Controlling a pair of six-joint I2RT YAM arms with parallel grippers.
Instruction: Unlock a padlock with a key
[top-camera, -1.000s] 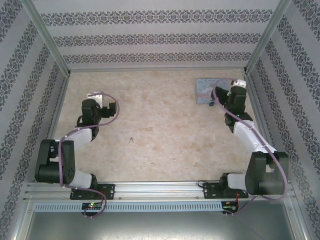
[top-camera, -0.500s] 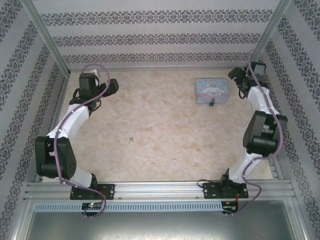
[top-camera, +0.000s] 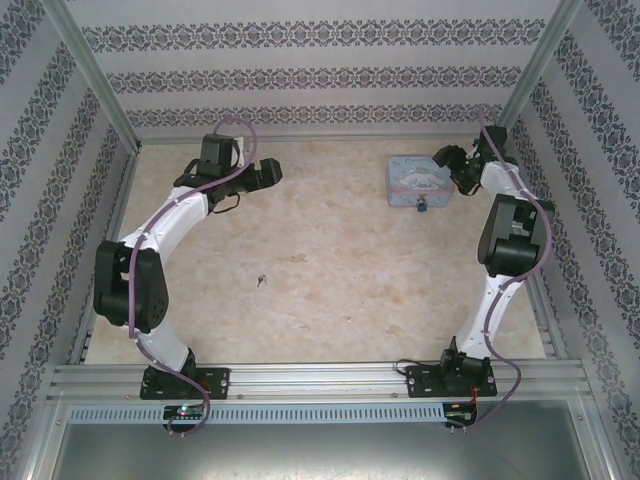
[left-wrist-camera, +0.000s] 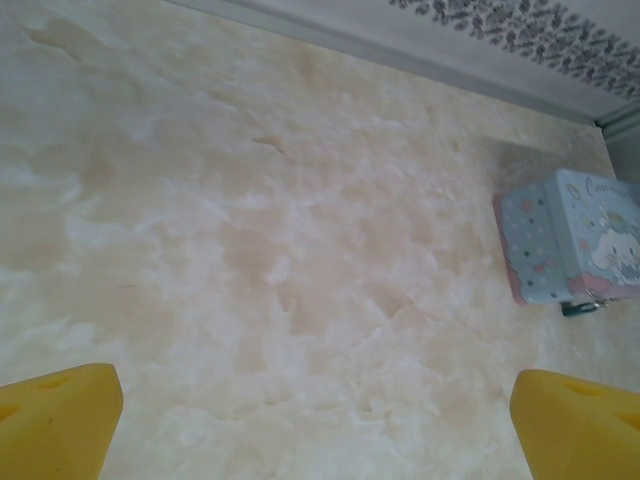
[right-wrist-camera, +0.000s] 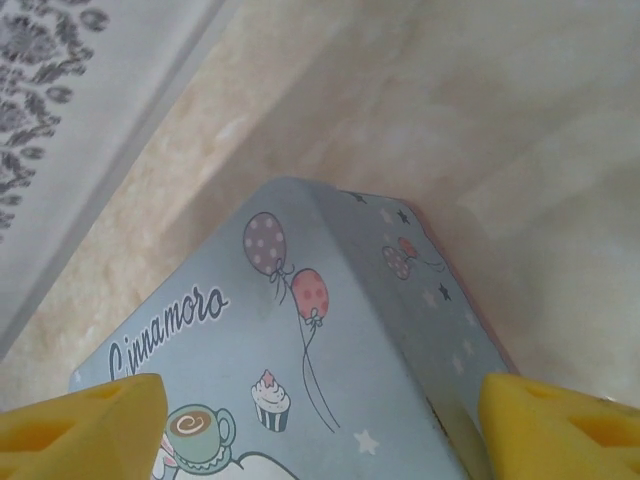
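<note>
The padlock (top-camera: 424, 207) looks tiny, rigid and light, likely to skid, so we'd pinch squarely across its body. Our left gripper (left-wrist-camera: 315, 410) and right gripper (right-wrist-camera: 320, 415) both show fingers apart.

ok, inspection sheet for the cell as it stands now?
Surface: beige marbled table, no spill seen.
Job's things: padlock at the tin's near edge; small thing, likely the key, mid-table.
Also for the job: pale-blue cartoon tin.
Grippers: left gripper open over bare table; right gripper open, fingers by the tin's back right corner.
Cables: purple cables along both arms.
Surroundings: patterned walls, metal frame.
</note>
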